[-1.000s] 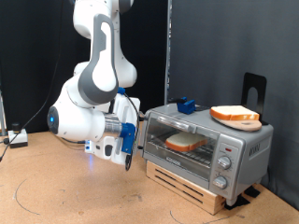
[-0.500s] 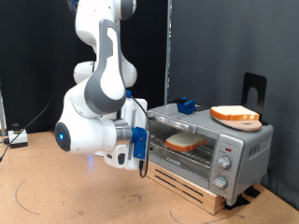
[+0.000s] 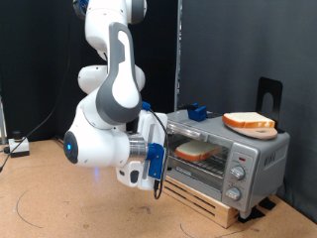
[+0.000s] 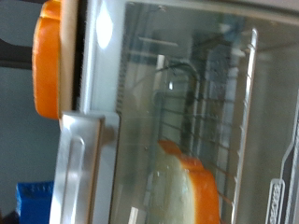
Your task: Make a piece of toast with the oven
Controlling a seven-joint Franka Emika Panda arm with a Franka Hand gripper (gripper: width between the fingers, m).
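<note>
Gripper (image 3: 156,181) sits low at the exterior view's left of the oven (image 3: 220,159), near its door; the fingers are open. The piece of toast (image 3: 196,151) lies inside on the rack behind the glass: likely light, soft, crumbly. Open table top lies left of the arm.

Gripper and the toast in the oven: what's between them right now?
The oven's shut glass door, seen in both views; the piece of toast sits behind it. The gripper holds nothing.
</note>
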